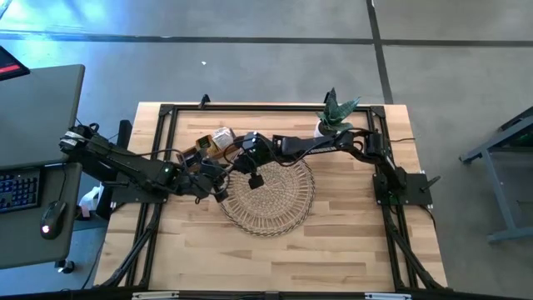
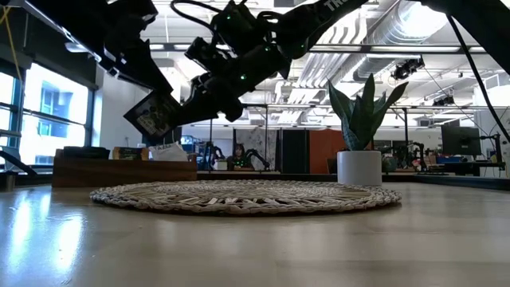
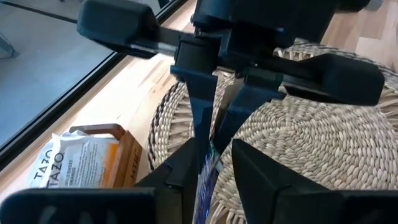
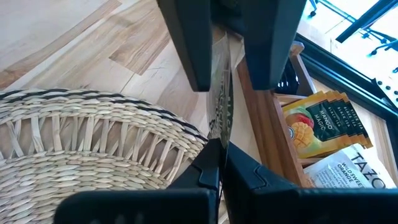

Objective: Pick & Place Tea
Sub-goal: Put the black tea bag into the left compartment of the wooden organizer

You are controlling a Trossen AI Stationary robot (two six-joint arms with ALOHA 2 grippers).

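Your two pincers meet above the far left edge of the tray (image 1: 268, 197). The right pincer (image 1: 255, 177) is pressed together on a dark sachet (image 2: 154, 114), which hangs tilted in the air, clear of the weave. The left pincer (image 1: 218, 190) sits just beside it with the sachet's edge between its fingers (image 3: 186, 168); you cannot tell whether they pinch it. More sachets (image 4: 323, 118) stand in the box (image 1: 204, 149), left and far of the tray. The counter (image 1: 333, 250) lies bare on the near side. The plant (image 1: 336, 112) stands far right.
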